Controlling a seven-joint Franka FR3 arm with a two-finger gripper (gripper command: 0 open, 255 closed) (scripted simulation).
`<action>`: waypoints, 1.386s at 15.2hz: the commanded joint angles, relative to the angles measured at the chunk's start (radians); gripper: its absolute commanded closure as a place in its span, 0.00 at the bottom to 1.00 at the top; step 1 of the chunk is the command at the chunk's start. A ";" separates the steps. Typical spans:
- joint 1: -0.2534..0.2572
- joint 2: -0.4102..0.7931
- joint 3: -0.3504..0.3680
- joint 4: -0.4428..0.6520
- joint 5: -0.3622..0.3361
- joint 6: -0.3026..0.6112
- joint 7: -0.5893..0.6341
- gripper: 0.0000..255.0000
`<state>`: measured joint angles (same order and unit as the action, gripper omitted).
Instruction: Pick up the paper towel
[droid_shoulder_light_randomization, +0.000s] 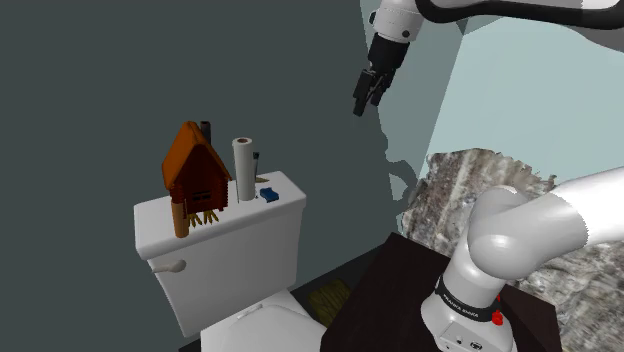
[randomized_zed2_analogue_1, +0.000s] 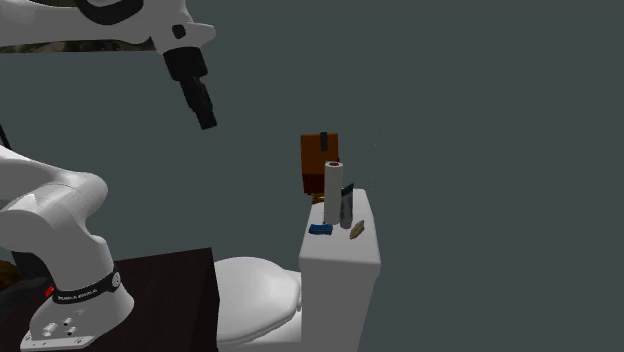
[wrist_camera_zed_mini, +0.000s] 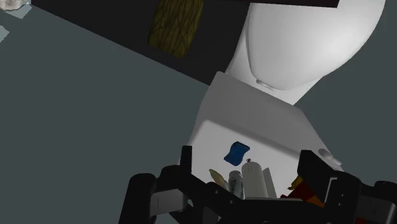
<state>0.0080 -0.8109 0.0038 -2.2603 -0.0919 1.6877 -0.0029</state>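
Note:
The paper towel (droid_shoulder_light_randomization: 243, 170) is a white roll standing upright on the white toilet tank lid (droid_shoulder_light_randomization: 285, 192), beside an orange-brown house-shaped object (droid_shoulder_light_randomization: 197, 168). In the second exterior view the roll (randomized_zed2_analogue_1: 333, 188) stands in front of that orange object (randomized_zed2_analogue_1: 318, 160). My black gripper (droid_shoulder_light_randomization: 365, 95) hangs open high above the tank, off to the shoulder view's right, and holds nothing. It is also well above and to the left of the roll in the second exterior view (randomized_zed2_analogue_1: 205, 110). In the wrist view the roll (wrist_camera_zed_mini: 254, 180) lies far below, between the spread fingers of the gripper (wrist_camera_zed_mini: 248, 159).
A small blue item (droid_shoulder_light_randomization: 268, 194), a dark bottle (randomized_zed2_analogue_1: 347, 203) and a brown stick-like piece (randomized_zed2_analogue_1: 357, 229) crowd the lid around the roll. The toilet seat cover (wrist_camera_zed_mini: 305, 38) lies in front of the tank. A yellow-brown mat (droid_shoulder_light_randomization: 330, 298) is on the floor by the dark stand (droid_shoulder_light_randomization: 400, 290).

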 joint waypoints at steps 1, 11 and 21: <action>0.000 0.000 0.000 0.000 0.000 0.000 0.000 0.00; -0.018 0.399 0.099 0.221 0.060 0.081 0.224 0.00; -0.016 0.833 0.151 0.585 0.064 0.061 0.426 0.00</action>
<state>-0.0134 -0.0261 0.1476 -1.7229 -0.0265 1.7585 0.3942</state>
